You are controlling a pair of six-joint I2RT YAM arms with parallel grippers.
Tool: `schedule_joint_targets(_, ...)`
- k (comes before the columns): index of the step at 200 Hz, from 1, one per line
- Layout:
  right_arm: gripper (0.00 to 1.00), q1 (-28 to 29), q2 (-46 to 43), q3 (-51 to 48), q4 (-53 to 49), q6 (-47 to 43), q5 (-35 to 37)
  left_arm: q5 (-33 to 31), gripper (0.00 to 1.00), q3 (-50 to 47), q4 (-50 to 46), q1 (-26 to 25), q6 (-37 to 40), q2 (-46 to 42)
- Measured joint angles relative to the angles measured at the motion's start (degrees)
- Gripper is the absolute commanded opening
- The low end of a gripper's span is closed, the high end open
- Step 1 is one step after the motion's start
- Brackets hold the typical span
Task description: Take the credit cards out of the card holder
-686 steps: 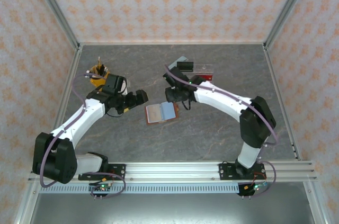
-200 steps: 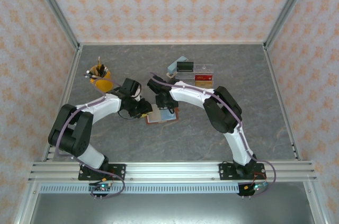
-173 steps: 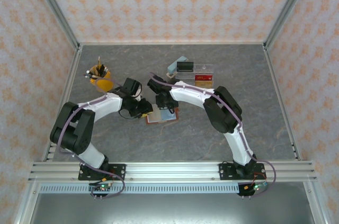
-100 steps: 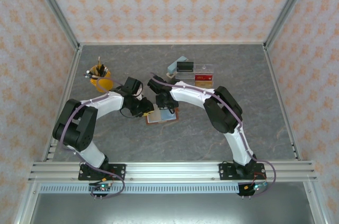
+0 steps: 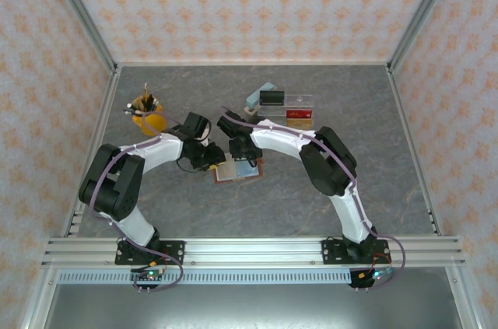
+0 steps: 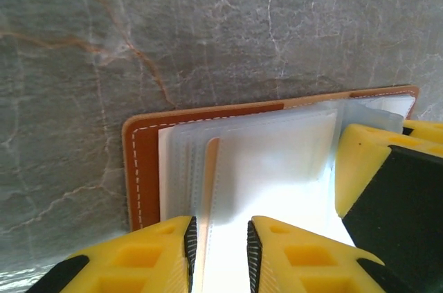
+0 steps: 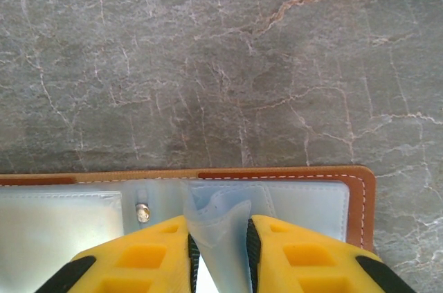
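The right gripper [image 7: 220,251] is pinched on a clear sleeve [image 7: 218,211] of the card holder [image 5: 241,173], the left gripper is part open above it, holding nothing; next the tan card [image 6: 210,168] must be slid free.

A grey, marble-veined desk [image 5: 405,119] is enclosed on three sides by pale walls [image 5: 249,6] patterned with orange motifs, aluminium posts [image 5: 80,14] at its far corners, evenly lit.

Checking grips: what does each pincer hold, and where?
The left pincer holds nothing, part open over a clear sleeve with a tan card's edge; the right pincer grips another sleeve's raised fold in the card holder.
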Motion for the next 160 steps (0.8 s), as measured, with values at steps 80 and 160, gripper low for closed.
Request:
schedule_joint_targets(80, 0.27, 0.0, -0.1, -0.2, 0.2, 0.0, 0.0, -0.3, 0.26, 0.0, -0.5, 0.0, 0.5, 0.0)
schedule_joint_targets(160, 0.27, 0.0, -0.2, -0.5, 0.5, 0.0, 0.0, -0.5, 0.24, 0.0, -0.8, 0.0, 1.2, -4.5)
